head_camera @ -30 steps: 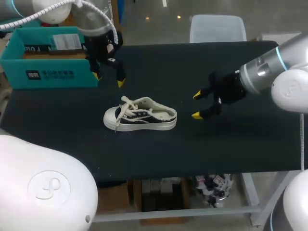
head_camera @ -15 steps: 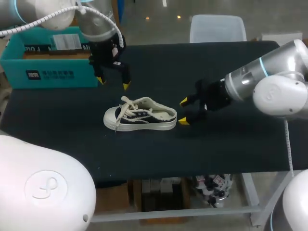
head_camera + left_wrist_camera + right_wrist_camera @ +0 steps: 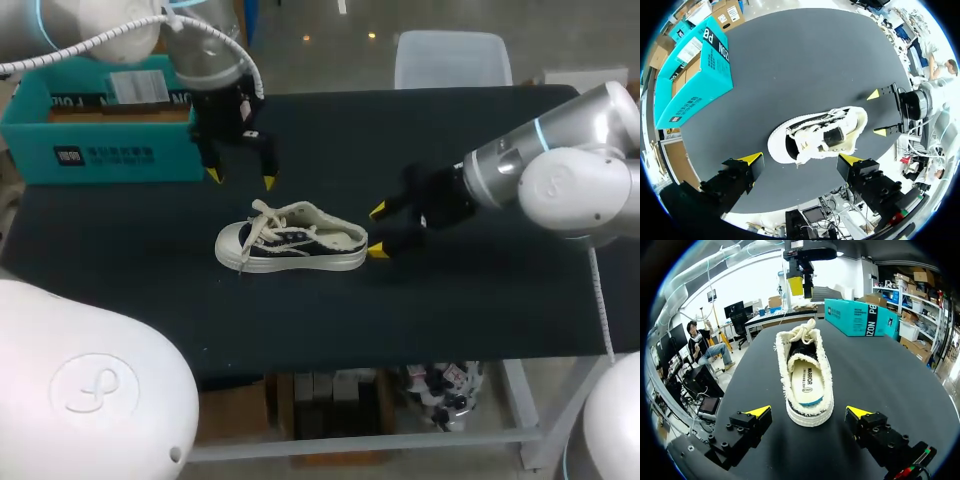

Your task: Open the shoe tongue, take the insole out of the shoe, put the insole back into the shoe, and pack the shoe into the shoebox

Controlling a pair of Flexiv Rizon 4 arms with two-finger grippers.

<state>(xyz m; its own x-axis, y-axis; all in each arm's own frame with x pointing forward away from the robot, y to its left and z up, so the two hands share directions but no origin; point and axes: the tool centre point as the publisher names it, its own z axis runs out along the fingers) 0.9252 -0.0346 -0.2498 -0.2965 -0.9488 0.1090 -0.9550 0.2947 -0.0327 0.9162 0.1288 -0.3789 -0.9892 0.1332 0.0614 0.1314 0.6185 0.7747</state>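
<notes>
A small black shoe with white sole, fleecy lining and white laces lies on its sole in the middle of the dark table, toe to the left. Its insole lies inside, seen from the heel in the right wrist view. My left gripper hangs open above and just behind the laced front of the shoe. Slanting down towards the table, my right gripper stands open right at the heel, its fingers on either side of the shoe without touching it. The teal shoebox sits at the far left corner.
The shoebox stands open at the table's back left, well clear of the shoe. In the right wrist view the left gripper hangs beyond the toe and the shoebox lies off to one side.
My right gripper has moved left and down to the shoe's heel. My left gripper has moved a little right and nearer. The shoe has not moved.
</notes>
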